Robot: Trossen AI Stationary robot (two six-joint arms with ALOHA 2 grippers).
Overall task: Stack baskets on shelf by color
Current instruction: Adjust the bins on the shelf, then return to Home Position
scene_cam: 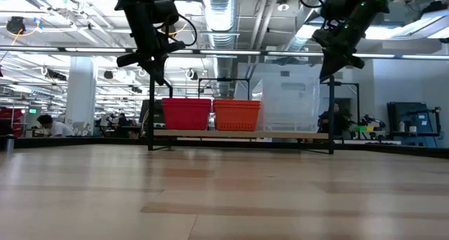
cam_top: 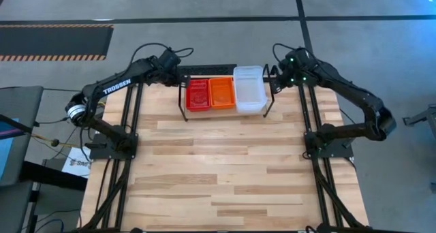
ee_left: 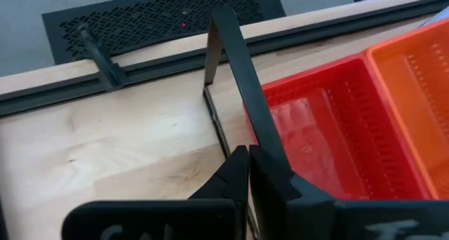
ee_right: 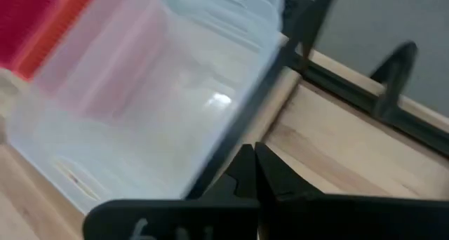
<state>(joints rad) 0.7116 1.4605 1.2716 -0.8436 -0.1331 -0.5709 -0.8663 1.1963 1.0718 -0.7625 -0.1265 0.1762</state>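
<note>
The black rod shelf (cam_top: 186, 102) stands at the table's far edge. On it sit, side by side, a red basket (cam_top: 197, 95), an orange basket (cam_top: 221, 92) and a taller clear basket (cam_top: 249, 90). The low view shows them in a row: red basket (scene_cam: 186, 114), orange basket (scene_cam: 236, 115), clear basket (scene_cam: 291, 100). My left gripper (cam_top: 178, 80) is shut just above the shelf's left looped end (ee_left: 231, 71). My right gripper (cam_top: 272, 81) is shut just above the shelf's right looped end (ee_right: 298, 36), beside the clear basket (ee_right: 154, 85). My left gripper (ee_left: 249, 154) has its shut tips right at the rod of the shelf's left end, coming from above. I cannot tell whether they touch it. My right gripper (ee_right: 252, 154) has its shut tips over the right end's rod, and touch cannot be told there either.
The black tubular frame (cam_top: 129, 124) bearing the arms runs along both table sides. A black perforated plate (ee_left: 154, 19) lies beyond the far edge. Bare wood (cam_top: 225, 165) stretches from the shelf to the near edge. A person (scene_cam: 49, 124) sits far off in the room.
</note>
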